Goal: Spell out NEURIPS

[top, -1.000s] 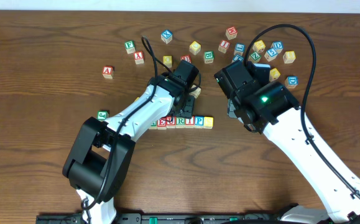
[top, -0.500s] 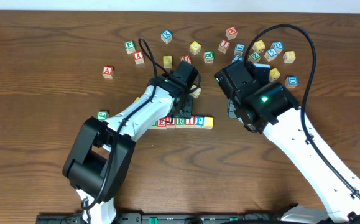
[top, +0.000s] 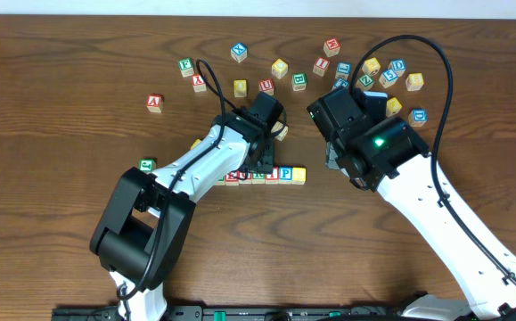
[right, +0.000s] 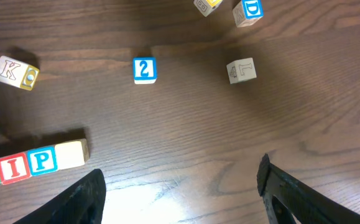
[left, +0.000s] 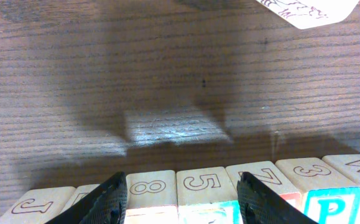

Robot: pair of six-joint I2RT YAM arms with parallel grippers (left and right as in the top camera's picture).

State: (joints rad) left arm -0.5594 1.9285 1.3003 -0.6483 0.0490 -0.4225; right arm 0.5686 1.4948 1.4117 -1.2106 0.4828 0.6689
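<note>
Over the row (left: 304, 169), left fingers (left: 105, 204) straddle cubes (left: 201, 182), grip unclear; right fingers (right: 83, 202) gape empty.

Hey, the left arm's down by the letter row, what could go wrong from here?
1. The left gripper hangs open right over the row of cubes; a sideways move could knock the letters out of line.
2. The end cube shows no readable S, so the word may read incomplete.
</note>
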